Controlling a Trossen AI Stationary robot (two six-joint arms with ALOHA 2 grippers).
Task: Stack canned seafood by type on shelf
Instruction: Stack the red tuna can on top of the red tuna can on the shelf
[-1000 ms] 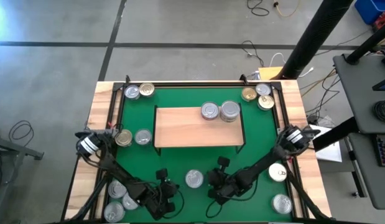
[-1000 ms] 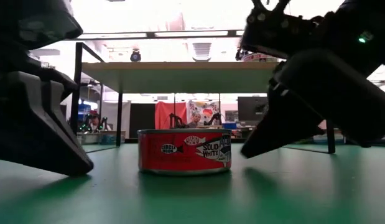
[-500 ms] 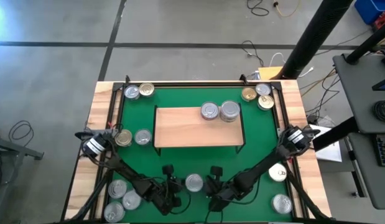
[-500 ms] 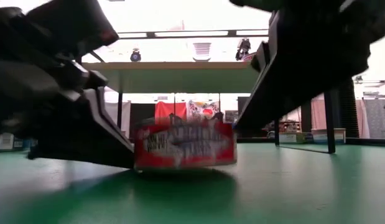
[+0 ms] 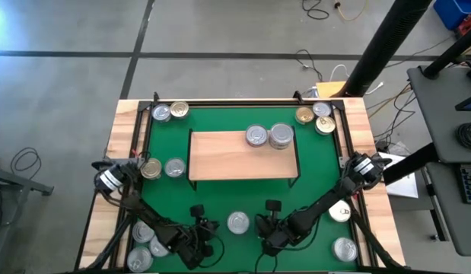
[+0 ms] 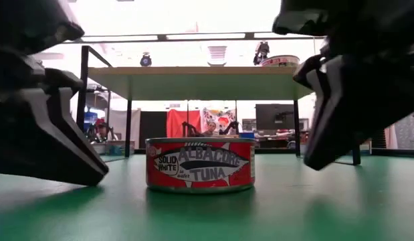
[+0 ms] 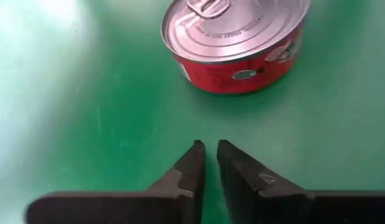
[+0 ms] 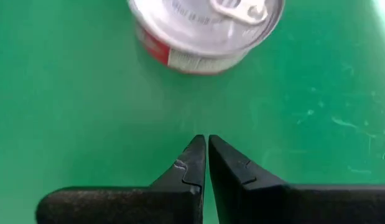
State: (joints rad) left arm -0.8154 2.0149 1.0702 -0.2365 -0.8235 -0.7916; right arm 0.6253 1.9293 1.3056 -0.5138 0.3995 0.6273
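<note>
One canned seafood tin (image 5: 237, 222), red-labelled with a silver ringed lid (image 7: 236, 37), stands on its base on the green mat (image 5: 319, 175), in front of the shelf (image 5: 220, 164). My left gripper (image 7: 208, 148) lies low on the mat a little to the tin's left, shut but for a thin slit, tips aimed at the tin. My right gripper (image 8: 206, 142) is shut and hangs just right of the tin (image 8: 204, 25), pointing down toward it. Neither touches it. On the shelf stand a single silver tin (image 5: 256, 136) and a short stack (image 5: 281, 135).
More tins sit in the mat's far left corner (image 5: 170, 112) and far right corner (image 5: 317, 117), left of the shelf (image 5: 163, 168), near left (image 5: 147, 243) and near right (image 5: 342, 228). The shelf's black legs (image 6: 128, 127) stand behind the tin. A person (image 6: 210, 127) sits far off in the room.
Both grippers closed in on the tin from its left and right, then drew back apart. The tin has turned about on its base where it stands, so a different part of its label now faces the table's near edge.
</note>
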